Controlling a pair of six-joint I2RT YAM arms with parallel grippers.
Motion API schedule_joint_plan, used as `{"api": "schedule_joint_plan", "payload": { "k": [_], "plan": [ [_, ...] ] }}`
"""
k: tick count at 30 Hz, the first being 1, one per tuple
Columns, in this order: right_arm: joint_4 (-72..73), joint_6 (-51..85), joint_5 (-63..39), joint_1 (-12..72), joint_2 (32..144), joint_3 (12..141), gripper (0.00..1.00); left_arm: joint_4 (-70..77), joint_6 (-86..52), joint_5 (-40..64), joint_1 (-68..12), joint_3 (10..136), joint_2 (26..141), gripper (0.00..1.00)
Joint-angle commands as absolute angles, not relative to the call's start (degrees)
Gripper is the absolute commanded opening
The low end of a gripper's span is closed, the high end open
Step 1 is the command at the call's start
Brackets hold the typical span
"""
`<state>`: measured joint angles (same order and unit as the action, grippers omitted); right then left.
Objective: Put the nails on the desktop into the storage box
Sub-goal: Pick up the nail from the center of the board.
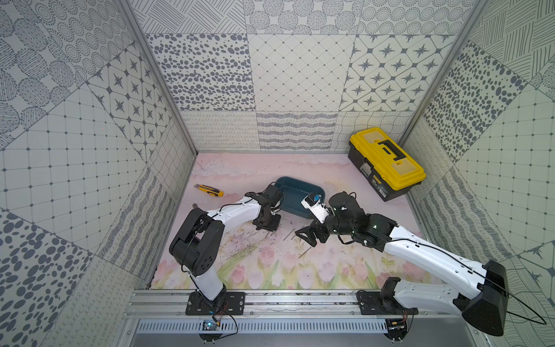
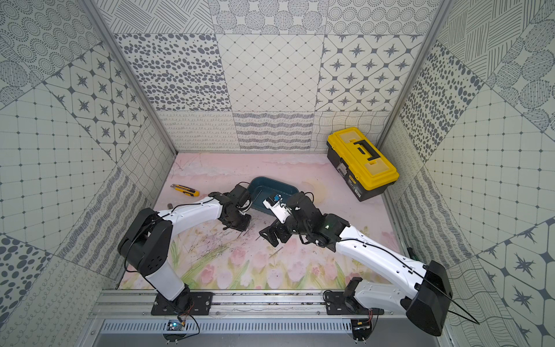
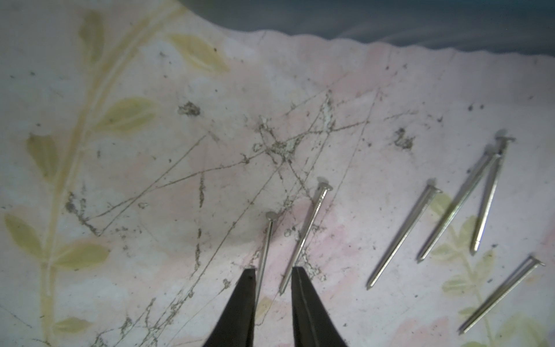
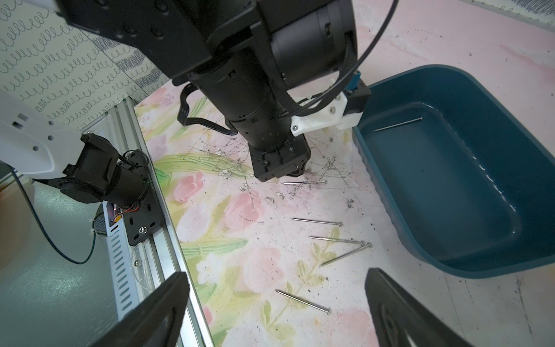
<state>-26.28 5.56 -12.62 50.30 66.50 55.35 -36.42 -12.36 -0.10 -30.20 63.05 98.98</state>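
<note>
Several thin grey nails [image 3: 402, 237] lie on the tulip-printed desktop [image 1: 255, 264], in front of the dark teal storage box [image 1: 300, 180]. One nail [image 4: 398, 124] lies inside the box [image 4: 450, 195]. My left gripper [image 3: 274, 270] is down at the desktop with a narrow gap between its fingers. Inside that gap are the ends of two nails, one [image 3: 265, 240] lying along a finger's inner face. My right gripper [image 4: 276, 273] stands wide open above another nail [image 4: 301, 302], holding nothing. Both top views show the left gripper [image 1: 265, 226] and the right gripper [image 1: 307, 238] close together by the box.
A black toolbox with a yellow lid [image 1: 387, 162] stands at the back right. A yellow utility knife [image 1: 208, 190] lies at the left near the wall. The metal rail [image 1: 270, 300] carrying both arm bases runs along the front edge. Patterned walls close in three sides.
</note>
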Motion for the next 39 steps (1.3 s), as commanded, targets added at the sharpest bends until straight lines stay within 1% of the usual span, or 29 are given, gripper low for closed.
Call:
{"api": "schedule_joint_plan", "payload": {
  "k": [1,31,39],
  "plan": [
    [-23.9,5.4,-12.0,50.6,67.1,55.0,0.97,-36.1,-10.2,1.5,-29.4,63.9,100.0,0.25],
    [-23.8,5.0,-11.1,50.6,66.3,54.8,0.97,-36.2,-9.8,1.8,-28.4,63.6,103.0,0.24],
    [-23.8,4.6,-9.7,50.6,65.4,54.6,0.97,-36.6,-9.1,2.9,-28.3,63.0,103.4,0.19]
  ]
}}
